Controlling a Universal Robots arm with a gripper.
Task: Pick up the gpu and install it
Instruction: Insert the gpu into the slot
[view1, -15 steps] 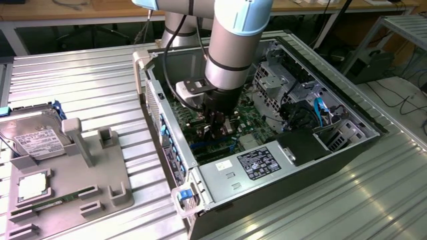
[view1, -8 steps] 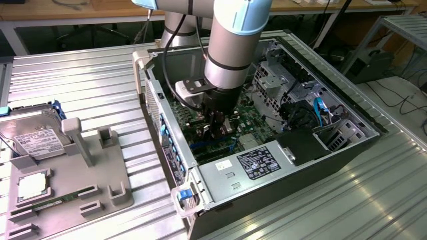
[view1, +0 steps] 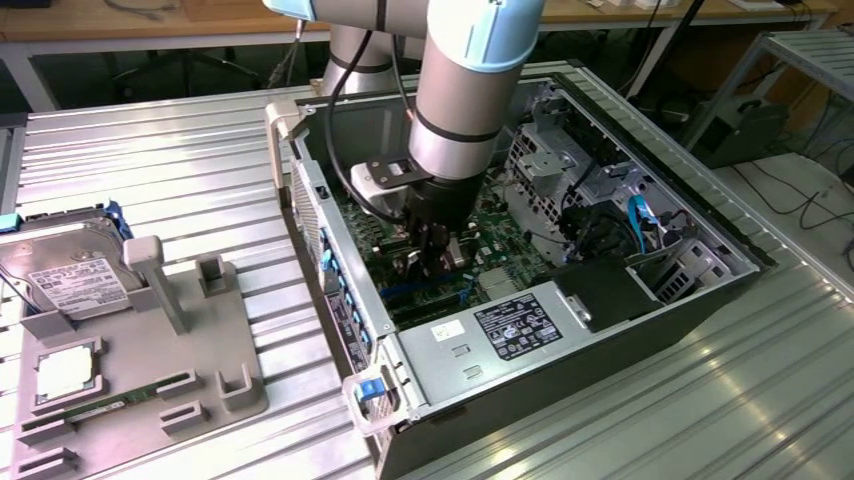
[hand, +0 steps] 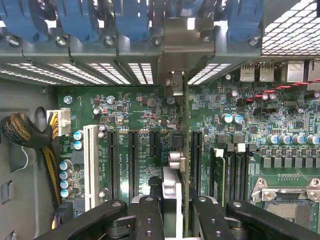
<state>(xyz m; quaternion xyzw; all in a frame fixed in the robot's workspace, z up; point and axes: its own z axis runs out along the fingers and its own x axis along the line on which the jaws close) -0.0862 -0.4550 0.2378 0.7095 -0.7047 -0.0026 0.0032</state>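
My gripper (view1: 435, 252) is down inside the open computer case (view1: 694, 215), just above the green motherboard (hand: 135, 107). It is shut on the gpu (hand: 186, 150), which I see edge-on in the wrist view as a thin dark card standing upright between my black fingers (hand: 146, 216). The card's silver end bracket (hand: 187, 42) reaches the case's rear slot openings. The card runs in line with the black expansion slots (hand: 133, 165). I cannot tell whether its edge sits in a slot.
A white slot (hand: 91, 165), a braided cable bundle (hand: 20, 131) and the processor socket (hand: 292, 200) flank the card. Blue clips (hand: 132, 20) line the rear wall. The power supply (view1: 514, 330) fills the case's near end. A grey fixture (view1: 160, 360) at the exterior view's left holds a hard drive (view1: 74, 285).
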